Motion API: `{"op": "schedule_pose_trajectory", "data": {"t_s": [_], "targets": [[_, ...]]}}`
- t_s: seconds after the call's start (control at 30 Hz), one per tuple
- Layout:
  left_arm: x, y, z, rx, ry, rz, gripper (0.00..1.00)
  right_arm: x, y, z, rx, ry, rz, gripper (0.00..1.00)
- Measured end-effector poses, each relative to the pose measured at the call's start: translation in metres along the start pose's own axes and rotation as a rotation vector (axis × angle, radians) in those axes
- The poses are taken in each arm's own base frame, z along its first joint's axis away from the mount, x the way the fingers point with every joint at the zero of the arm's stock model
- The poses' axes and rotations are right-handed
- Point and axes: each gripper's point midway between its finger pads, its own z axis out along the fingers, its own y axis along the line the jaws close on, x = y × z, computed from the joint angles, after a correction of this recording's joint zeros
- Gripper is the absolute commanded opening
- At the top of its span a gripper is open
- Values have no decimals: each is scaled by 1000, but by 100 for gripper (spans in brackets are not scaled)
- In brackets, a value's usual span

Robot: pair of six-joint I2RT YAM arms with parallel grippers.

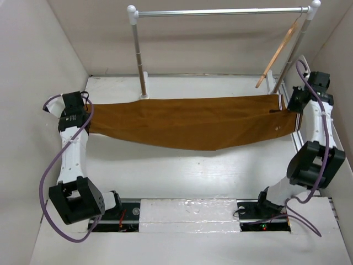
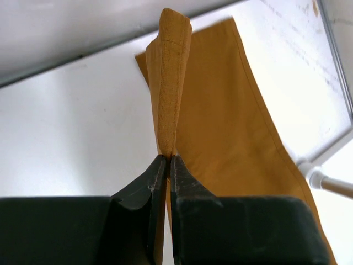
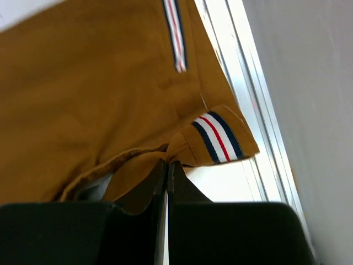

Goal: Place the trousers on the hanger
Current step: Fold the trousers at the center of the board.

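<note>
Trousers [image 1: 193,122] pinched by left pincer [image 2: 167,160] and right pincer [image 3: 166,165], hanger [image 1: 277,54] hook indistinct.

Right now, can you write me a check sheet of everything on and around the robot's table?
Surface: white table, with the trousers' shadow across it.
Job's things: trousers stretched between both pincers, sagging in the middle; hanger hanging tilted from the rail's right end, with nothing on it.
Clutter: nothing seen.
Pincers: left pincer shut on the leg end; right pincer shut on the cloth by the striped waistband.
Cables: purple cables loop beside each arm.
Surroundings: silver rail at the back; plain walls around.
</note>
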Motion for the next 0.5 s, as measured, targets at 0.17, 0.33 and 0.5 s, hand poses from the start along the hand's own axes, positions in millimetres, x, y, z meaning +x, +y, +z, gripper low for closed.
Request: {"op": "schedule_pose_trajectory", "data": {"t_s": [0.17, 0.33, 0.5], "targets": [[-17, -5, 5, -32, -43, -7, 0, -25, 17, 38, -46, -9, -20, 0], [-11, -11, 32, -90, -6, 25, 0, -37, 36, 75, -84, 1, -33, 0], [-4, -15, 57, -145, 21, 59, 0, -58, 61, 103, -116, -20, -66, 0]]}}
